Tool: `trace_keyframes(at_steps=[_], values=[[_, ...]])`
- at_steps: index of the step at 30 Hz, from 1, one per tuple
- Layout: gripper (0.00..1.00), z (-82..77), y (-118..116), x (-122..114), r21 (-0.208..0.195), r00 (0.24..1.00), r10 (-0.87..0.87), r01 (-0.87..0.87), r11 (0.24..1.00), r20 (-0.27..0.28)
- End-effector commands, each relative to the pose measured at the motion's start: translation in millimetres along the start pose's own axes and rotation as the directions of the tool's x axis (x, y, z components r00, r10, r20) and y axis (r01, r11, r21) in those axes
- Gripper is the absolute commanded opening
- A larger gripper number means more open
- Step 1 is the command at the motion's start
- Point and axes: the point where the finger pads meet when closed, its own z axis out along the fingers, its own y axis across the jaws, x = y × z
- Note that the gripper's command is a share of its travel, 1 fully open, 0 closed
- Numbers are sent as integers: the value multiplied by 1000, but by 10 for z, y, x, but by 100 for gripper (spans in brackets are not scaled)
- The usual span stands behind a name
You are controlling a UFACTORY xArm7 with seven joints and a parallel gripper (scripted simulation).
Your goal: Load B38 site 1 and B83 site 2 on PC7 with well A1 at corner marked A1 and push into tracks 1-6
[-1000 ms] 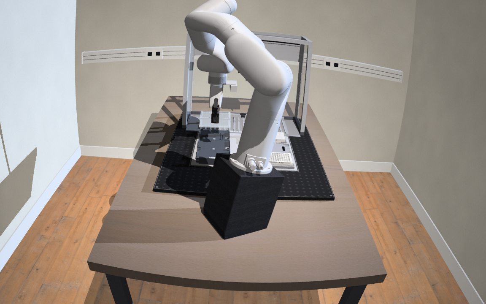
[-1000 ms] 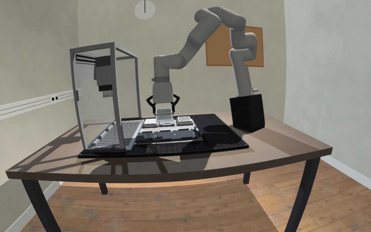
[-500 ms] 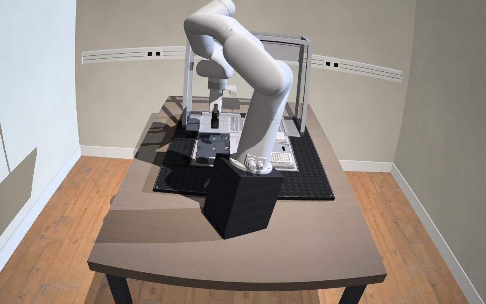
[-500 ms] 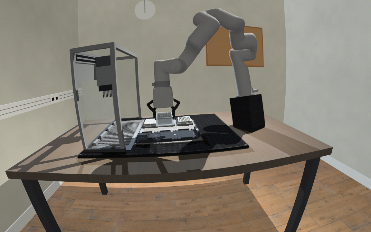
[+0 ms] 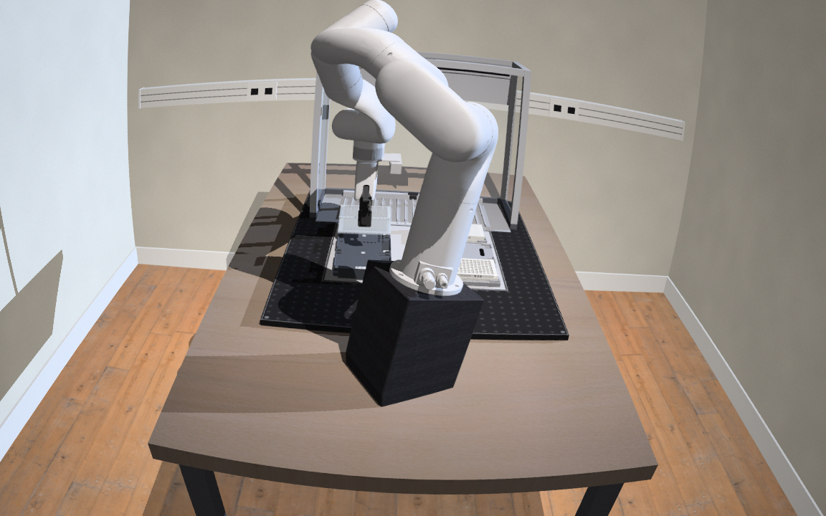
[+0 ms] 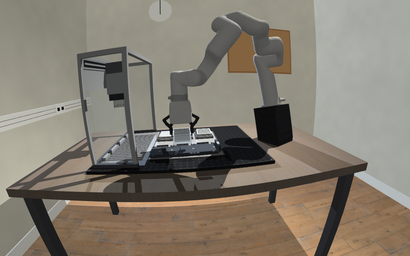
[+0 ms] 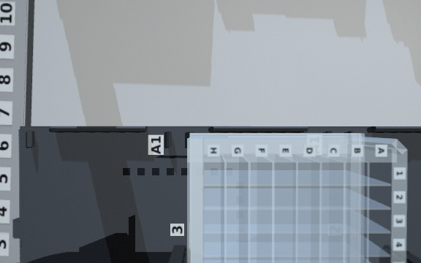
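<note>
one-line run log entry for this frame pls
phase: placing | gripper: shut on deep-well block B83 | position: low over carrier PC7, by the site 3 mark | carrier: on apron, outside rails

My arm's bent way over, wrist pointing straight down, gripper (image 6: 180,129) fingers spread wide and clamped on the deep-well block (image 6: 181,135).

White rounded arm (image 5: 442,128), black claw (image 6: 180,129)

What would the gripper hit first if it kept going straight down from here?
The gripper, shut on the translucent deep-well block, points straight down at the dark plate carrier. The block's underside would probably meet the carrier's site 2, though the remaining gap is unclear.
</note>
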Motion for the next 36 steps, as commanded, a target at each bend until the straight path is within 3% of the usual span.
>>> trace_keyframes(at_steps=[1, 16, 36], values=[[0, 48, -18, -4, 4, 1000, 0, 0, 1000, 1], [0, 297, -19, -4, 4, 1000, 0, 0, 1000, 1], [0, 304, -19, -4, 4, 1000, 0, 0, 1000, 1]])
